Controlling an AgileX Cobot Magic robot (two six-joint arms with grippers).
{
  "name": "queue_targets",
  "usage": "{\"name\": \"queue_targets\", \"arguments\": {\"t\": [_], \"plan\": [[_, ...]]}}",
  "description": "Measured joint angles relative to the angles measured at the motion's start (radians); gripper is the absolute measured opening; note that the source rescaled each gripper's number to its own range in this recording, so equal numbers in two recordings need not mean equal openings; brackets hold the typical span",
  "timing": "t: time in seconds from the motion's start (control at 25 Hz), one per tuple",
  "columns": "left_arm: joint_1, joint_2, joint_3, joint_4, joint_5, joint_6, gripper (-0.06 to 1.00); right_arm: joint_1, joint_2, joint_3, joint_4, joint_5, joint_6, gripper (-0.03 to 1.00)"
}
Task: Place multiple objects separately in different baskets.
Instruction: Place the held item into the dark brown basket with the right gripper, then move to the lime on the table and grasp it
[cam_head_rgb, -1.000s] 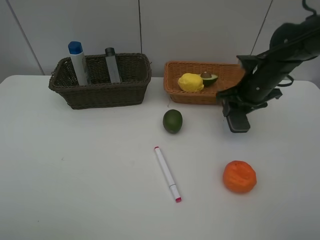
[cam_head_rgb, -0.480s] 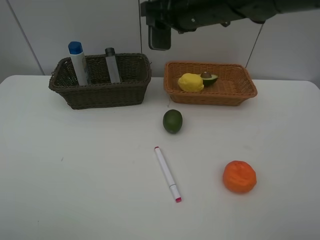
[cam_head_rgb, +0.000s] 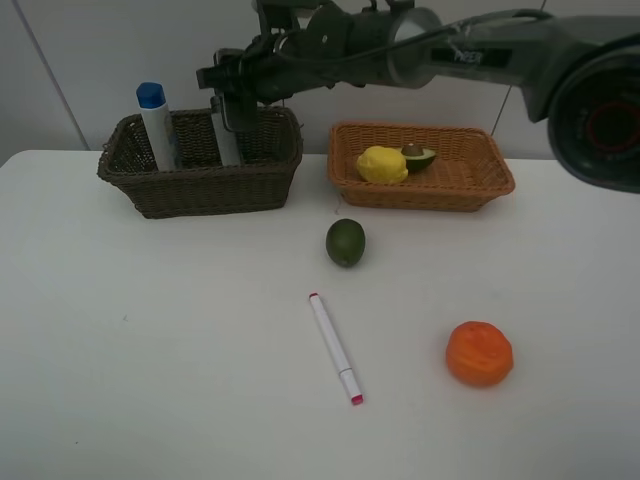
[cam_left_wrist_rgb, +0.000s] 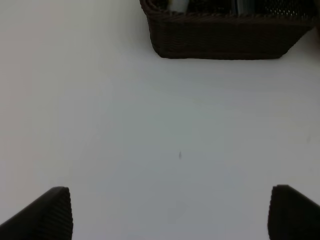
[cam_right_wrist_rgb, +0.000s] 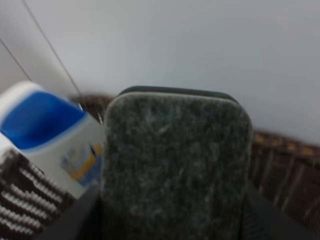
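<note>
Hard to see: my right wrist view is blurred and almost filled by the grey felt face of the eraser (cam_right_wrist_rgb: 172, 165). My own fingers are only dark slivers at either side of it.
Covered: in the high view my right pincer (cam_head_rgb: 238, 100) hides the top of the green bottle (cam_head_rgb: 226, 145). The eraser there is just a dark block whose colours I cannot read.
Left arm: it is out of the high view. Only two dark fingertips (cam_left_wrist_rgb: 45, 217) show, at the corners of its wrist view.
Right pincer: partly apart and clamped on the eraser, reaching across over the middle of the dark basket (cam_head_rgb: 200, 190). It is right at the green bottle. I cannot tell whether the eraser touches the green bottle.
Left pincer (cam_left_wrist_rgb: 170, 215): spread wide with nothing between the tips, above the bare white table (cam_left_wrist_rgb: 150, 125), with the dark basket ahead.
Dark basket: the white bottle with its blue cap stands upright at the left end in the high view. The green bottle stands upright near the middle.
Tan basket (cam_head_rgb: 470, 190): it sits to the right of the dark one. The lemon (cam_head_rgb: 381, 165) and avocado (cam_head_rgb: 418, 156) lie close together in its left half.
On the table: the lime (cam_head_rgb: 345, 242) sits in front of the gap between the baskets. The marker (cam_head_rgb: 335, 347) lies slanted nearer the front, its pink tip toward the front. The orange (cam_head_rgb: 479, 353) sits to the marker's right, apart from it.
</note>
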Motion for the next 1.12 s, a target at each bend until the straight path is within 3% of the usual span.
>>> {"name": "queue_targets", "arguments": {"t": [0.16,0.28,0.36,0.48,0.68,0.8,0.88,1.12], "plan": [[0.000,0.000,0.000,0.000,0.000,0.000,1.00,0.000,0.046,-0.018,-0.009,0.053,0.016,0.86],[0.000,0.000,0.000,0.000,0.000,0.000,1.00,0.000,0.041,-0.022,-0.010,0.074,0.020,0.96],[0.000,0.000,0.000,0.000,0.000,0.000,1.00,0.000,0.017,-0.022,-0.010,0.110,0.023,0.99],[0.000,0.000,0.000,0.000,0.000,0.000,1.00,0.000,-0.062,-0.022,-0.059,0.256,0.034,0.99],[0.000,0.000,0.000,0.000,0.000,0.000,1.00,0.000,-0.232,-0.030,-0.234,0.674,0.141,0.99],[0.000,0.000,0.000,0.000,0.000,0.000,1.00,0.000,-0.289,-0.030,-0.289,0.901,0.170,0.99],[0.000,0.000,0.000,0.000,0.000,0.000,1.00,0.000,-0.301,-0.022,-0.295,0.946,0.178,1.00],[0.000,0.000,0.000,0.000,0.000,0.000,1.00,0.000,-0.340,0.150,-0.290,0.960,0.237,1.00]]}}
